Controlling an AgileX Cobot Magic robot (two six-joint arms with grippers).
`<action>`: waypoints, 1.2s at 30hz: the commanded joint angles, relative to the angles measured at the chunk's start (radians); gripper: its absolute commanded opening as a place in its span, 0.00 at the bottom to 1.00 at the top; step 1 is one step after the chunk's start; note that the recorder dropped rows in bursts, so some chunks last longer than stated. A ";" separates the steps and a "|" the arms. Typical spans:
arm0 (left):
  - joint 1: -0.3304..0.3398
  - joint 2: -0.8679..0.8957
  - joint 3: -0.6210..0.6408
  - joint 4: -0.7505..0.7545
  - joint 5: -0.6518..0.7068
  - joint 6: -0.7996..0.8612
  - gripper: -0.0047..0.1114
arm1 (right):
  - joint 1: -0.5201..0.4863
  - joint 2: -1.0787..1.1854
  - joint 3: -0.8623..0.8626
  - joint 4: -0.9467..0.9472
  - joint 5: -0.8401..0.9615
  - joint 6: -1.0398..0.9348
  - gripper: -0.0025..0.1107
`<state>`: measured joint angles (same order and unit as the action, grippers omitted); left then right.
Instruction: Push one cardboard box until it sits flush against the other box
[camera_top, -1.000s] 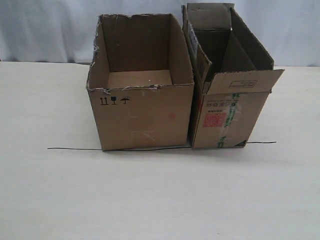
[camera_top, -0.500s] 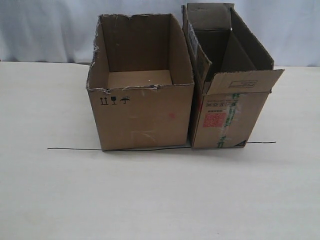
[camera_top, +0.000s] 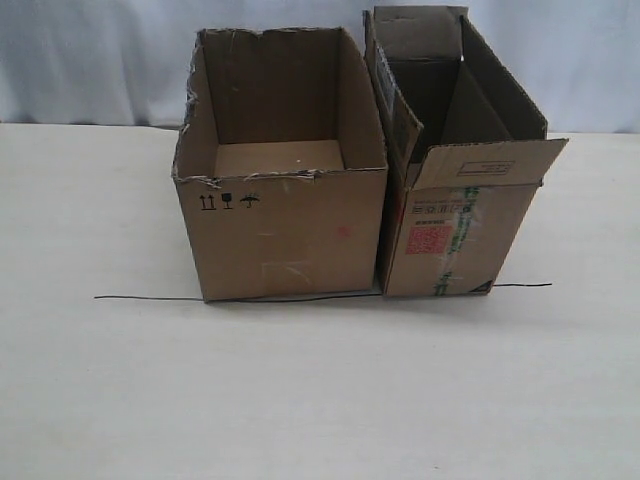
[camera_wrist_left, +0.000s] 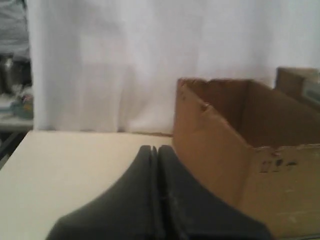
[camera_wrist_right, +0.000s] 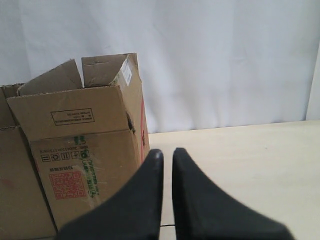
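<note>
My left fingers (camera_wrist_left: 154, 148) are clenched tip to tip with nothing between them, hanging over the pale table (camera_top: 300, 400), and just past them rises a side wall of the cardboard box (camera_top: 285, 235) with its ragged top edge. My right fingers (camera_wrist_right: 168, 150) are all but closed too, only a thin slit showing between the tips, grasping nothing; the other box (camera_top: 455, 235) stands near them, its red square stamp and green-striped tape turned my way. In the exterior view a thin black line (camera_top: 150, 298) runs across the table from 9 o'clock to 3 o'clock, and both boxes stand with their front bottom edges on it. The cardboard box is in the middle of the table, open-topped, small black symbols near its upper front corner. The other box stands at its 3 o'clock, close alongside, with a dark sliver between them low at the front; I cannot tell whether the walls touch higher up. Behind both hangs a white curtain (camera_top: 100, 60).
</note>
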<state>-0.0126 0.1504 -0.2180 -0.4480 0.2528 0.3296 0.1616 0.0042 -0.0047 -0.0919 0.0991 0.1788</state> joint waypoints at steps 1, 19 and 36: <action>-0.006 -0.051 0.089 0.592 -0.042 -0.640 0.04 | 0.003 -0.004 0.005 -0.003 0.003 0.000 0.07; -0.006 -0.150 0.218 0.427 -0.048 -0.304 0.04 | 0.003 -0.004 0.005 -0.003 0.003 0.000 0.07; -0.006 -0.150 0.218 0.430 -0.116 -0.300 0.04 | 0.003 -0.004 0.005 -0.003 0.003 0.000 0.07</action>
<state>-0.0126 0.0031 -0.0027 0.0000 0.1564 0.0254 0.1616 0.0042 -0.0047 -0.0919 0.1009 0.1788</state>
